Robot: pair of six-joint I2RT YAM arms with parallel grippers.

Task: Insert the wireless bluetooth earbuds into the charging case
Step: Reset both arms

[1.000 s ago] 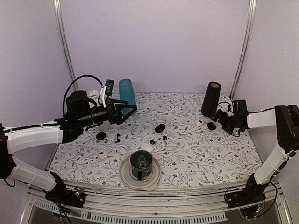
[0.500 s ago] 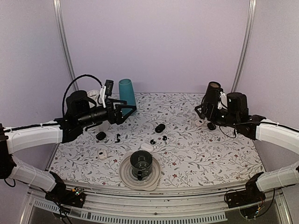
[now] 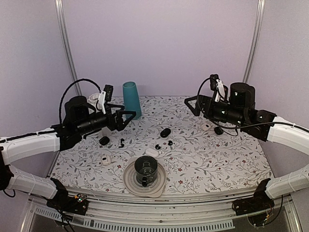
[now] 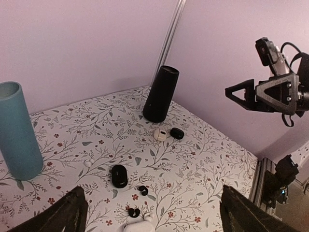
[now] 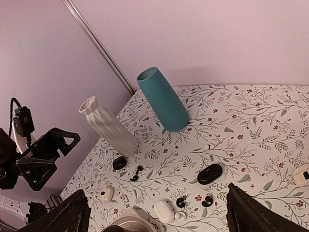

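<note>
Scene: a floral-patterned table (image 3: 217, 159) carries several small earbuds and cases, with both arms raised above it.
Left gripper (image 3: 126, 116): spread wide and holding nothing, hanging over the table's far-left part near a tall teal cylindrical vase (image 3: 131, 99).
Right gripper (image 3: 192, 105): likewise spread and holding nothing, hanging over the far-right part in front of a tall black cylindrical speaker, which the left wrist view shows near the far-right corner (image 4: 161, 94).
Loose earbuds: two small black hook-shaped earbuds (image 3: 164, 144) lie side by side near the middle of the table; two more black earbuds lie towards the left edge.
Cases: a closed black oval case (image 3: 165, 132) sits just beyond the pair; a white pill-shaped case (image 3: 151, 152) sits just nearer than it, its lid state too small to tell.
Other pieces: a small white case and a black one (image 3: 218, 130) rest near the foot of the speaker; another black case (image 3: 104, 140) and a white one (image 3: 106, 159) lie by the left edge.
Near edge: a dark glass cup on a pale round plate (image 3: 130, 182).
Step in hand: judged as an approach, with both arms high and no earbud seen seated in any case.
Next move calls for: a descent onto one tiny earbud with a narrow, precise pinch, and an open case to receive it.
</note>
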